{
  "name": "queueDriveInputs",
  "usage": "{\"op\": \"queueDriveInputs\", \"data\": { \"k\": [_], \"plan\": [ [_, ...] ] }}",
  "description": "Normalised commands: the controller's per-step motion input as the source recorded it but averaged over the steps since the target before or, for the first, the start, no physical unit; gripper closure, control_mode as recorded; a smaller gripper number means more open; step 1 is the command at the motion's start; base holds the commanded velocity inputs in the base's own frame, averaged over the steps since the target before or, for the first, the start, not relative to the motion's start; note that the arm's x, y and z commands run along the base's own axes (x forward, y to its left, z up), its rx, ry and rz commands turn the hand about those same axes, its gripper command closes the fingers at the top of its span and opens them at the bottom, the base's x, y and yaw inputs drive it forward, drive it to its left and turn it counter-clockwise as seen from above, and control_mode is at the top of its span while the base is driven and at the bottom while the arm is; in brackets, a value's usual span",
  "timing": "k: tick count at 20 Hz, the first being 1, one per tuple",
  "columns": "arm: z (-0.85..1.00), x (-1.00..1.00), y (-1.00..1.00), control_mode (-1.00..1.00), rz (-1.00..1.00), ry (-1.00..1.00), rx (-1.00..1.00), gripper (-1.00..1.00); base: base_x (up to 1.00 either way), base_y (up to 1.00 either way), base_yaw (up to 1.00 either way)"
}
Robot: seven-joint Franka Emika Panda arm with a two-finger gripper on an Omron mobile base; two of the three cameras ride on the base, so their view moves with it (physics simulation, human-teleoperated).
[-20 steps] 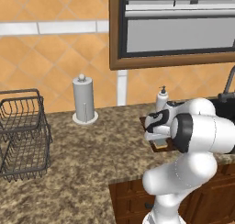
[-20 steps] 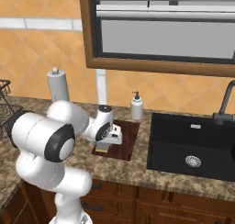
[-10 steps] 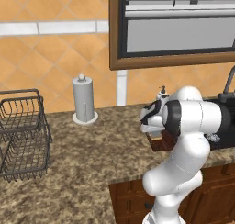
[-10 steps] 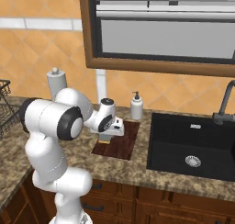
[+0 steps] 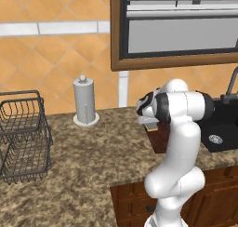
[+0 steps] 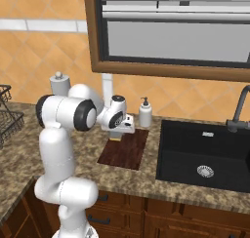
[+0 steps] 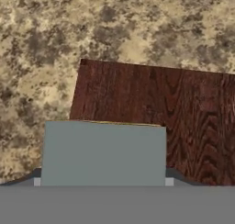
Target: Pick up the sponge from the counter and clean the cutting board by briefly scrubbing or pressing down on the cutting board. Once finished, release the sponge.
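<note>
gripper (image 6: 117, 136) closed on one sponge (image 7: 103, 152), above one cutting board (image 7: 183, 108), one counter (image 7: 114, 25)

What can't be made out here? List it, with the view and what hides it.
- Gripper fingertips: hand view, covered by the sponge.
- Whether the sponge touches the cutting board: right base view, too small.
- Most of the board: left base view, behind the arm.
- Board's right end: hand view, cut off by the edge.
</note>
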Motion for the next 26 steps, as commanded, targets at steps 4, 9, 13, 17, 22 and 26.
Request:
{"op": "queueDriveInputs", "data": {
  "k": [4, 9, 13, 17, 22, 26],
  "plan": [
    [-0.01, 0.39, -0.01, -1.00, -0.01, 0.00, 0.00, 1.00, 0.00, 0.00, 0.00],
    [-0.21, -0.01, -0.17, -1.00, 0.00, -0.06, 0.01, 1.00, 0.00, 0.00, 0.00],
    [-0.21, -0.19, -0.36, -1.00, 0.00, -0.07, 0.05, 1.00, 0.00, 0.00, 0.00],
    [-0.13, -0.26, -0.49, -1.00, 0.02, -0.03, 0.06, 1.00, 0.00, 0.00, 0.00],
    [-0.04, -0.18, -0.49, -1.00, 0.02, -0.03, 0.00, 1.00, 0.00, 0.00, 0.00],
    [-0.35, -0.09, -0.04, -1.00, 0.02, 0.00, 0.00, 1.00, 0.00, 0.00, 0.00]
  ]
}}
